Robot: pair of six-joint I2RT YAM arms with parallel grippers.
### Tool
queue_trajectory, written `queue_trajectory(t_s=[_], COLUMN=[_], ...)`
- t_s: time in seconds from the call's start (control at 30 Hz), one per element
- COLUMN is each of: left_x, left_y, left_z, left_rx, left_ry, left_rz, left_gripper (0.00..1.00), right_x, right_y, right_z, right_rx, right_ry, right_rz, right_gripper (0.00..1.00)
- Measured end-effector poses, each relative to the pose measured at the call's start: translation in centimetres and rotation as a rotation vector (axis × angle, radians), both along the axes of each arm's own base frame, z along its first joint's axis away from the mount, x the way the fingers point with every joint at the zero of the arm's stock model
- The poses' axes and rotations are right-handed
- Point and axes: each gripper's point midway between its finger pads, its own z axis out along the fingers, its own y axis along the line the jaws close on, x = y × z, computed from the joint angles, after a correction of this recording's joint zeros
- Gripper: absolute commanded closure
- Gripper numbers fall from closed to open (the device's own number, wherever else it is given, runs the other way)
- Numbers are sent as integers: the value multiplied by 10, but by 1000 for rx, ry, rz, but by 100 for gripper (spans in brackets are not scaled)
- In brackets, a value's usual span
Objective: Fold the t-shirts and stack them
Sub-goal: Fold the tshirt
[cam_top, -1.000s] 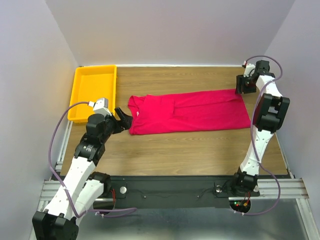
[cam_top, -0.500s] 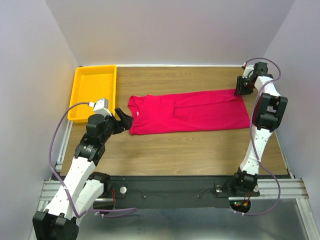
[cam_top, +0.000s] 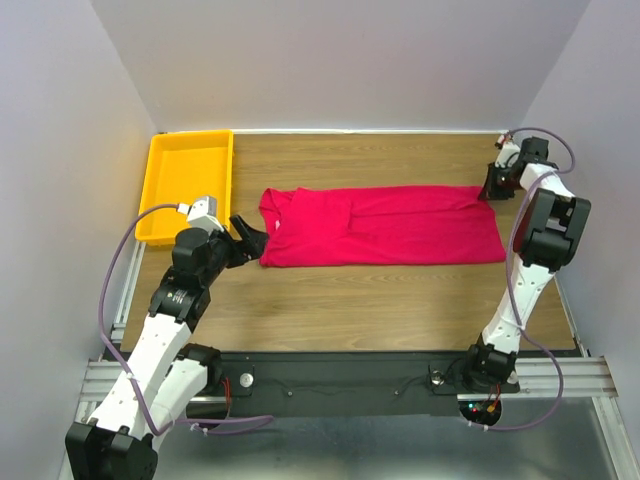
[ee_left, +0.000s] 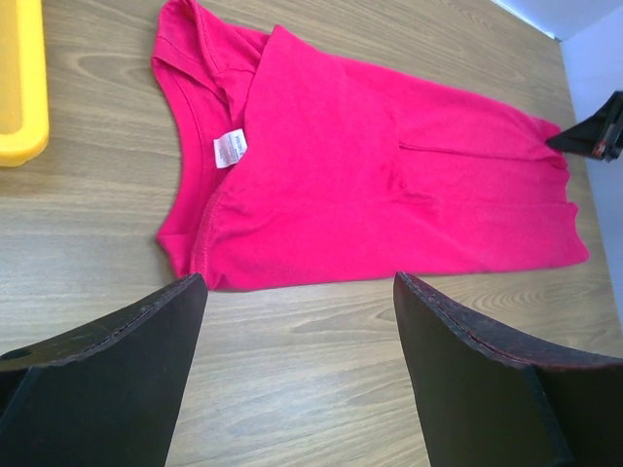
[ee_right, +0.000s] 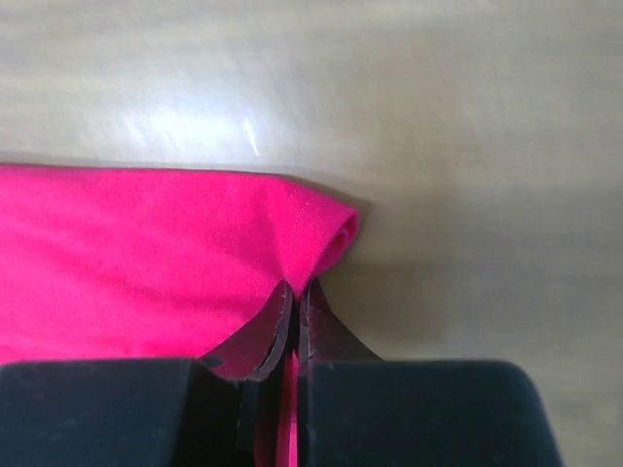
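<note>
Right, my right tool (ee_right: 295, 297) is pinched tight on the far right hem corner of the t-shirt (cam_top: 385, 225), with just a sliver of red cloth between its tips. The left tool (ee_left: 299, 284) hangs wide open and empty just short of the collar end, near the yellow tray (cam_top: 160, 215). The t-shirt lies flat across the middle of the surface (cam_top: 380, 300), and it looks folded lengthwise into a long strip with the collar to my left. My worry is that grip. It has so little fabric that I think a quick lift could pull the corner free, or take only the top layer and let the folded layers slide apart. With the collar end unheld, dragging from one corner could also skew the whole strip, and the fold would land crooked.
</note>
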Motion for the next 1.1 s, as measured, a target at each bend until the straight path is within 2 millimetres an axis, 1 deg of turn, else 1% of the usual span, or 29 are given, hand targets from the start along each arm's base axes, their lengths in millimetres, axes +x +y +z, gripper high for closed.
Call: queue_trajectory(t_s=[0.03, 0.07, 0.17, 0.2, 0.3, 0.37, 0.4, 0.47, 0.53, 0.57, 0.63, 0.77, 0.87, 1.0, 1.07, 1.1], left_x=[0, 0, 0, -1, -1, 0, 1, 2, 4, 5, 8, 11, 11, 3, 1, 0], left_y=[-1, -3, -9, -11, -19, -25, -27, -32, -36, -38, -41, -49, -59, -82, -91, -94], left_z=[1, 3, 2, 1, -7, -13, -17, -24, -30, -31, -33, -41, -48, -60, -67, -71], left_rx=[-6, -14, -40, -49, -82, -97, -105, -118, -129, -133, -140, -154, -160, -163, -163, -163], left_ry=[-3, -7, -13, -12, 5, 23, 32, 56, 77, 79, 83, 111, 133, 179, 204, 218], left_rz=[-6, -12, -35, -44, -80, -101, -113, -128, -145, -151, -163, -185, -206, -257, -264, -266], left_gripper=[12, 12, 12, 13, 14, 14, 14, 14, 15, 15, 15, 16, 16, 17, 18, 19], right_x=[-7, -22, -57, -76, -120, -150, -156, -183, -194, -198, -200, -195, -185, -154, -138, -128], right_y=[-2, -5, -17, -21, -37, -52, -56, -68, -76, -78, -80, -78, -79, -86, -80, -73], right_z=[-1, -2, -1, -4, -3, -4, -4, -5, -3, -3, -1, 5, 18, 57, 73, 81], right_rx=[-7, -17, -50, -63, -94, -109, -114, -130, -143, -150, -160, -162, -170, -222, -246, -258], right_ry=[4, 19, 49, 73, 110, 130, 132, 144, 147, 148, 145, 122, 86, -16, -57, -78], right_rz=[-6, -18, -52, -67, -113, -155, -163, -192, -210, -210, -204, -190, -178, -150, -119, -91], right_gripper=[100, 99, 99, 99, 99, 98, 97, 88, 79, 75, 63, 54, 50, 46, 45, 41])
